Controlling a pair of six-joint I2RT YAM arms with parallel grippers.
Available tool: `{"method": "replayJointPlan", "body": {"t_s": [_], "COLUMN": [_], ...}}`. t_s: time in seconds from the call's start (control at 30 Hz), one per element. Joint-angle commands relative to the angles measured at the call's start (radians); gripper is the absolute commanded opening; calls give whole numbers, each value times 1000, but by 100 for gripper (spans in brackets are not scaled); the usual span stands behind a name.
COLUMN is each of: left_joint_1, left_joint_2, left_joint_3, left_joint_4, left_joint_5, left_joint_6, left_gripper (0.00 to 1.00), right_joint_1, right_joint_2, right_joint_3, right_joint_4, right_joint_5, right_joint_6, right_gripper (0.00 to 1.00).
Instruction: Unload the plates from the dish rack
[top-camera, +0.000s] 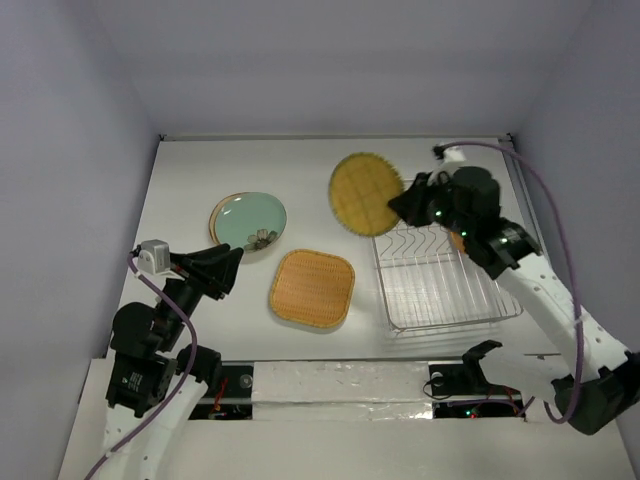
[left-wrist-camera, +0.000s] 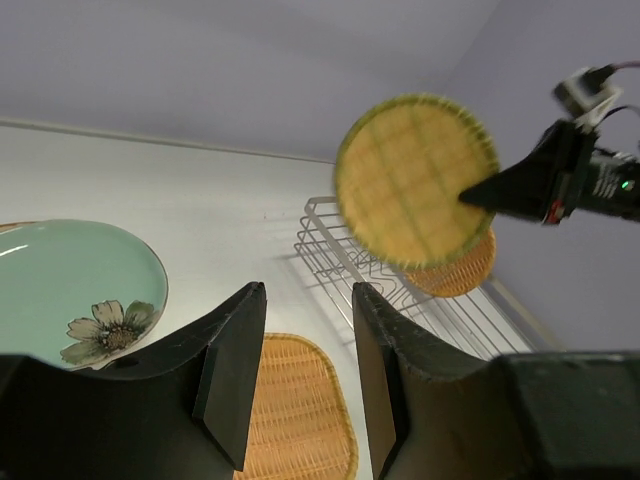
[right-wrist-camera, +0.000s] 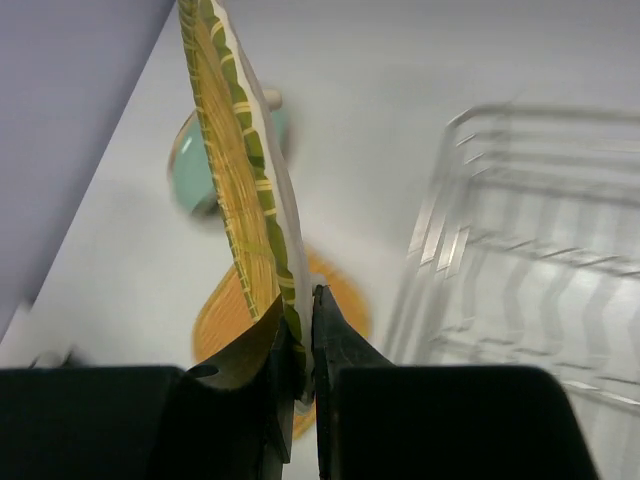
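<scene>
Wire rack (top-camera: 445, 290) holds orange plate (left-wrist-camera: 460, 278); right jaws pinch yellow plate (top-camera: 365, 193), left jaws spread

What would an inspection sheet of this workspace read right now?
Surface: white table, no spills seen.
Job's things: dish rack at right; yellow round plate held up on edge; orange square plate flat on the table; green flowered plate flat on a second plate; orange woven piece at the rack's far end, mostly hidden.
Clutter: nothing seen.
Grippers: right gripper shut on the yellow round plate's rim; left gripper open, empty.
Cables: purple cables loop off both arms, touching no plate.
Surroundings: plain pale walls.
</scene>
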Motion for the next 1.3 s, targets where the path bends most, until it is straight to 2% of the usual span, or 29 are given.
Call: {"method": "replayJointPlan", "body": {"t_s": [0.0,0.03,0.2,0.4,0.63,0.83,0.87,0.93,0.97,1.07,1.17,1.27], "left_joint_1": [0,0,0,0,9,19,28,28,28,28,28,28], "left_joint_2": [26,29,40,50,58,60,60,60,58,60,57,55], "left_joint_3": [2,1,2,2,2,2,2,1,1,1,1,-1], "left_joint_4": [30,28,25,23,25,30,28,30,31,31,30,31], "left_joint_5": [-6,-6,-15,-18,-15,-1,-1,0,0,2,2,5], "left_joint_6": [-7,-6,-9,-10,-10,-9,-7,-7,-9,-9,-7,-7], "left_gripper": [37,37,37,37,37,37,37,37,37,37,37,37], "right_joint_1": [139,206,335,357,375,375,375,375,375,384,384,384], "right_joint_2": [55,89,233,368,447,496,496,488,478,444,408,356], "right_joint_3": [-74,-87,-110,-156,-180,-208,-208,-205,-200,-181,-161,-144], "right_joint_4": [143,192,248,308,280,269,263,243,229,176,127,82], "right_joint_5": [-220,-228,-271,-279,-276,-274,-265,-224,-205,-118,-87,-43], "right_joint_6": [106,123,154,167,151,132,129,128,126,112,97,82], "right_gripper": [0,0,0,0,10,32,41,52,63,76,82,85]}}
